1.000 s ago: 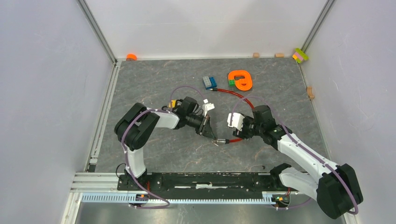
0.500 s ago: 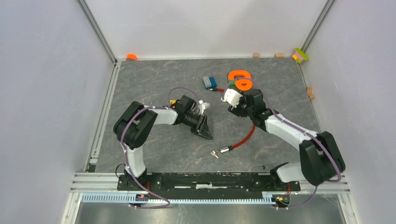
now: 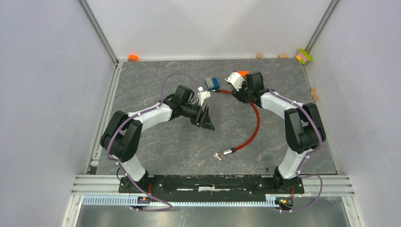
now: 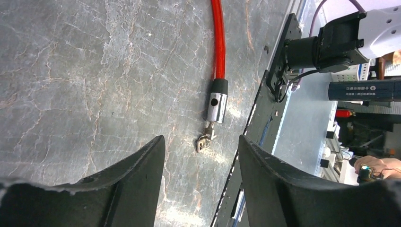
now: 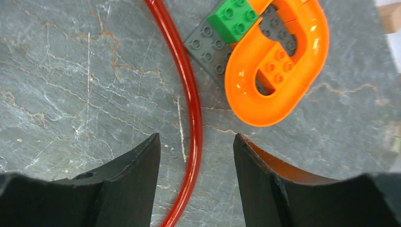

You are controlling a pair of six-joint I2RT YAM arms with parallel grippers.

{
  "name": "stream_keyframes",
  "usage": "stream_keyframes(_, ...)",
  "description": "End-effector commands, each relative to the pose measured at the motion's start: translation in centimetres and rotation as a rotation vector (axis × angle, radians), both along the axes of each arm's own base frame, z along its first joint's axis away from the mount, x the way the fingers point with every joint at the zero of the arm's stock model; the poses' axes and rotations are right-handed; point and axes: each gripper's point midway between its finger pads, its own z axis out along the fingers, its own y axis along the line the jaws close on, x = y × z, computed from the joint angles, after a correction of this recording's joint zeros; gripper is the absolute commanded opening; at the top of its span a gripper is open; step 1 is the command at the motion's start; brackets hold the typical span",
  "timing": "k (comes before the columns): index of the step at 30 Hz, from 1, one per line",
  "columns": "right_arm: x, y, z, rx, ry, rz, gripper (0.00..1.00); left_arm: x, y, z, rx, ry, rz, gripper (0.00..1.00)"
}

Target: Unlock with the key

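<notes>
While both grippers stand empty, the key (image 4: 204,144) lies flat on the table (image 4: 71,75), straight ahead of the left gripper (image 4: 200,138) and below it, showing in the middle of the gap between its fingers in the wrist view. That gripper's jaws are about half apart and hold nothing. The key touches the end of the metal plug (image 4: 216,105) on the red cable (image 4: 217,42); whether it sits in the plug I cannot tell. Key, plug and cable run in one line, and that line points away from the left hand, roughly square to the line along which its fingers close, so a pinch would likely take the key across its thin width. The right gripper (image 5: 195,142) is also partly open with nothing in it; the cable passes under its gap on the table, with an orange ring (image 5: 279,71) and a green brick (image 5: 234,19) just beyond its fingers. From the top view it hangs over the cable's far end, well apart from the key, so the left arm is the nearer one and looks better placed to come down for the key
</notes>
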Motion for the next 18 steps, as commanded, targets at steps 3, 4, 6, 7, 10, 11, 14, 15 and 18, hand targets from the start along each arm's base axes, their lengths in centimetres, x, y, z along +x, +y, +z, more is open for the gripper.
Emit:
stream_keyframes(3, -0.3, 0.4, -1.9, 0.041, 0.107, 0.019, 0.61, 0.8, 0.4, 2.5, -0.005, -0.156, -0.028, 0.67)
stream_keyframes(4, -0.4, 0.3, -2.4, 0.038, 0.12, 0.02, 0.61, 0.8, 0.4, 2.5, -0.003, -0.158, -0.028, 0.68)
stream_keyframes(6, -0.6, 0.0, -3.2, 0.021, 0.146, 0.013, 0.61, 0.8, 0.4, 2.5, -0.004, -0.155, -0.029, 0.68)
stream_keyframes(7, -0.7, -0.4, -3.5, 0.01, 0.156, 0.007, 0.6, 0.8, 0.3, 2.5, -0.005, -0.152, -0.03, 0.68)
stream_keyframes(10, -0.7, -1.6, -4.1, -0.024, 0.169, -0.012, 0.59, 0.7, 0.3, 2.5, -0.012, -0.145, -0.036, 0.68)
stream_keyframes(11, -0.8, -2.1, -4.2, -0.034, 0.171, -0.017, 0.58, 0.7, 0.3, 2.6, -0.013, -0.146, -0.037, 0.68)
stream_keyframes(14, -1.1, -3.4, -4.6, -0.049, 0.195, -0.029, 0.55, 0.7, 0.2, 2.7, -0.018, -0.15, -0.04, 0.68)
stream_keyframes(15, -1.3, -3.9, -4.8, -0.055, 0.205, -0.032, 0.53, 0.7, 0.2, 2.8, -0.019, -0.151, -0.039, 0.68)
stream_keyframes(18, -1.9, -5.2, -5.6, -0.071, 0.232, -0.045, 0.5, 0.7, 0.2, 3.1, -0.024, -0.162, -0.039, 0.68)
